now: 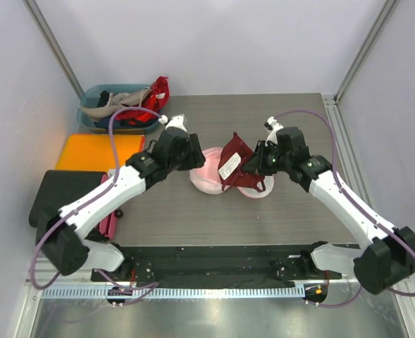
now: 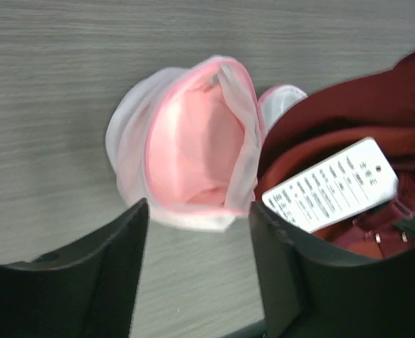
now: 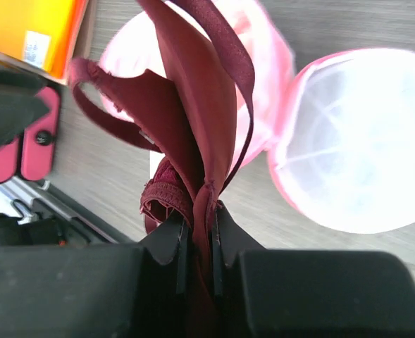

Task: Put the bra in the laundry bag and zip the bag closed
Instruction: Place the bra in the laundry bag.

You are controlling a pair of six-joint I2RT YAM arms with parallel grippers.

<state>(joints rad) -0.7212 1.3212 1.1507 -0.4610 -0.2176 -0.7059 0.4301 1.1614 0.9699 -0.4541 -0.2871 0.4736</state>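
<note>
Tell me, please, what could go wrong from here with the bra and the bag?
1. The right end effector pinches only a thin fold of the bra, so the bra may slip out.
2. The left end effector is open at the bag and is not gripping it. The bag may slide or fold shut when the bra pushes in.
3. A strap hangs loose and may get trapped when the bag closes.

1. laundry bag (image 1: 206,177): white mesh, pink zip trim; lay unzipped, splayed in two halves, mid-way across the table (image 1: 299,141).
2. bra (image 1: 237,153): maroon, white care label; hung bunched upright over it.
</note>
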